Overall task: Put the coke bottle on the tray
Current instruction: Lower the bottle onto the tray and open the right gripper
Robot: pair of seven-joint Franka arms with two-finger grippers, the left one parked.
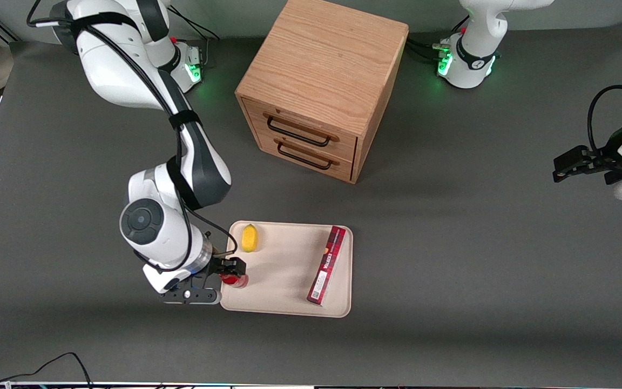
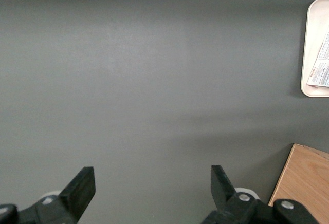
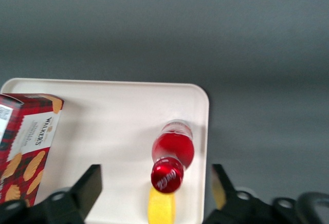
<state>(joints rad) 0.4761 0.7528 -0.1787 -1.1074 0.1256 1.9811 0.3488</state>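
The coke bottle [image 1: 235, 280] is small and red with a red cap. It stands upright on the cream tray [image 1: 289, 294], just inside the tray's rim at the working arm's end. In the right wrist view I look down on the bottle [image 3: 173, 149] and on the tray [image 3: 113, 111] under it. My right gripper [image 1: 229, 270] hovers over the bottle. Its fingers are spread wide, one on each side of the cap, and touch nothing [image 3: 156, 183].
A yellow lemon [image 1: 249, 237] and a long dark-red biscuit box [image 1: 326, 265] lie on the tray; both show in the right wrist view, lemon [image 3: 161, 207], box [image 3: 25, 142]. A wooden two-drawer cabinet [image 1: 316, 81] stands farther from the camera. The tray's end [image 2: 312, 49] shows in the left wrist view.
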